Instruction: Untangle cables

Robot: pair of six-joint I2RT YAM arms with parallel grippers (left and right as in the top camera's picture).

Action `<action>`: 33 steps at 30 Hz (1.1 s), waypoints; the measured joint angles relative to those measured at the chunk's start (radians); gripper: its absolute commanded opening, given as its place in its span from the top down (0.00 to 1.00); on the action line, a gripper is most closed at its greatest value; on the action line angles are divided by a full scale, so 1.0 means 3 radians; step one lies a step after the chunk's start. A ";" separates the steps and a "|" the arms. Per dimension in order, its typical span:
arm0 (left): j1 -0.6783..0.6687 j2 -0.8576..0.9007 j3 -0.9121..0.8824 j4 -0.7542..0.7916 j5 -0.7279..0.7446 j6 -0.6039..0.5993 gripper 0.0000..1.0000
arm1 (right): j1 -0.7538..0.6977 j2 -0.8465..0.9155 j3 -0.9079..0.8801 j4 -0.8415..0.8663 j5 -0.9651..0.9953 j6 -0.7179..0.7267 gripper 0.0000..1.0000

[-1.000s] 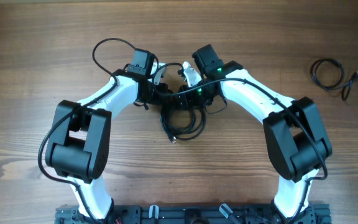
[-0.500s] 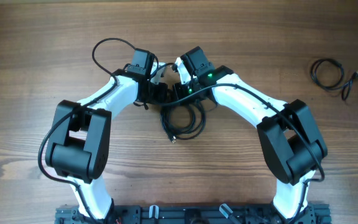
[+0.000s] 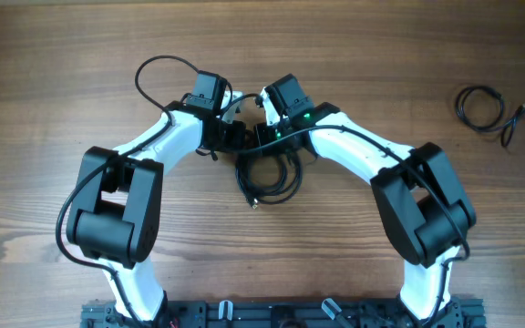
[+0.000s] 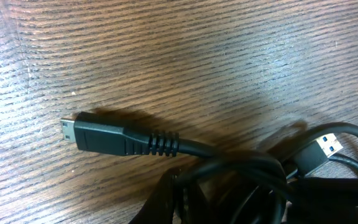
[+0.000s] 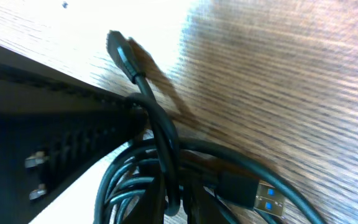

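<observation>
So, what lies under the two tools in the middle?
The tangled cables, with a small plug and a USB plug showing. Overhead, the left arm and right arm cover the knot's top.

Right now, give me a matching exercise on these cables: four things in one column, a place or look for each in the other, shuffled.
1 tangled cables
2 loose coiled cable
3 USB plug
4 small black plug

A blue inside
B far right, alone
C ribbed collar
D centre, bunched

Pairs: 1-D, 2-B, 3-A, 4-C
</observation>
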 measured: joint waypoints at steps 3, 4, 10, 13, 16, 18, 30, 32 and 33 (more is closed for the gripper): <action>0.0000 0.0000 0.0000 0.0000 0.0000 0.0000 0.94 | 0.0000 0.0018 0.0000 0.0013 -0.0037 0.0022 0.94; 0.0000 0.0000 0.0000 0.0000 -0.0001 0.0000 0.94 | 0.0000 0.0018 0.0000 0.0013 -0.0038 0.0022 0.96; 0.0000 0.0000 0.0000 0.0001 -0.0010 0.0000 0.94 | -0.0025 0.0018 0.0000 -0.0003 -0.0198 0.0057 0.96; -0.0001 0.0000 0.0000 0.0001 0.0005 0.0000 0.94 | -0.0172 0.0003 -0.0001 -0.0031 -0.0659 0.0018 0.96; -0.0024 -0.0001 0.0031 0.0011 0.0130 -0.0014 0.94 | -0.0373 -0.0078 -0.0028 -0.0092 -0.1329 -0.0139 0.96; -0.0047 -0.0009 0.0053 0.0009 0.0209 -0.0050 0.94 | -0.0455 -0.0097 -0.0031 -0.0257 -0.1681 -0.0318 0.96; 0.0170 0.0013 0.0050 -0.0013 -0.0178 -0.0262 0.91 | -0.0465 -0.0294 -0.0037 -0.0642 -0.3671 -0.1592 0.96; 0.0160 0.0013 0.0050 -0.0013 -0.0212 -0.0263 0.91 | -0.0469 -0.0294 -0.0037 -0.0599 -0.3868 -0.1609 0.96; 0.0158 0.0011 0.0050 -0.0011 -0.0216 -0.0264 0.91 | -0.0477 -0.0294 -0.0037 -0.0598 -0.3925 -0.1615 0.96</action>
